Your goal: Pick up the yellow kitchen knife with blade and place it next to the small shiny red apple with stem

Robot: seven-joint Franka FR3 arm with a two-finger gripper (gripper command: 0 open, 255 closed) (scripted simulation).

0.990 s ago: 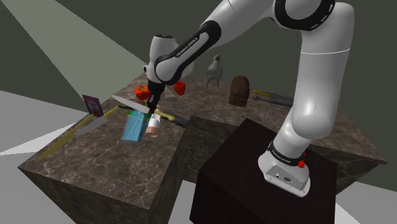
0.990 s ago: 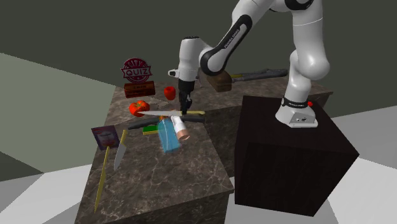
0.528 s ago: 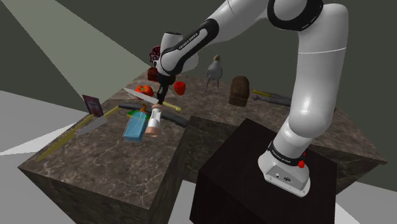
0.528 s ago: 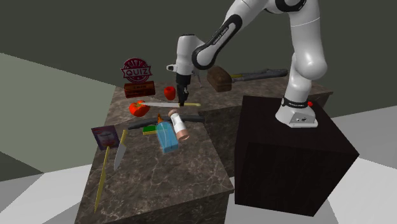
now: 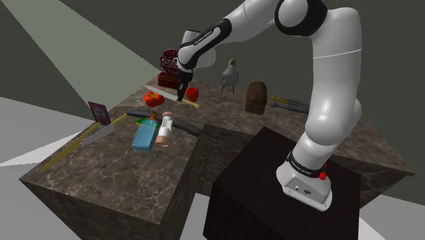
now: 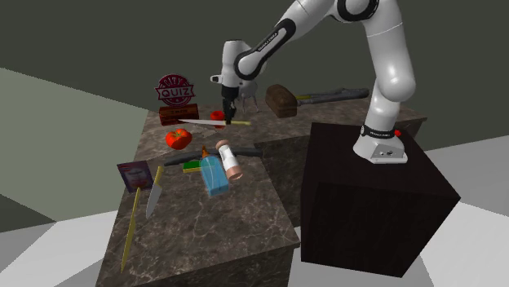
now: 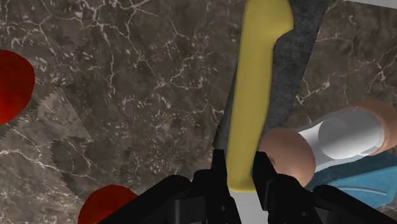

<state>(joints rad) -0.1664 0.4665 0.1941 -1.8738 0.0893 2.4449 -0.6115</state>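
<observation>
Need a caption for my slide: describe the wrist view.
Black two-finger gripper clasps the yellow-handled kitchen knife against a dark marbled tabletop, with a tan-capped white bottle lying beyond.

Knife (image 6: 202, 123) in the hand (image 6: 229, 121), over the counter (image 5: 122, 170), near the apple (image 5: 193, 93).

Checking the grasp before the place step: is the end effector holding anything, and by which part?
Yes. The end effector is shut on the knife, clasping it by its yellow handle, not by the blade.
</observation>
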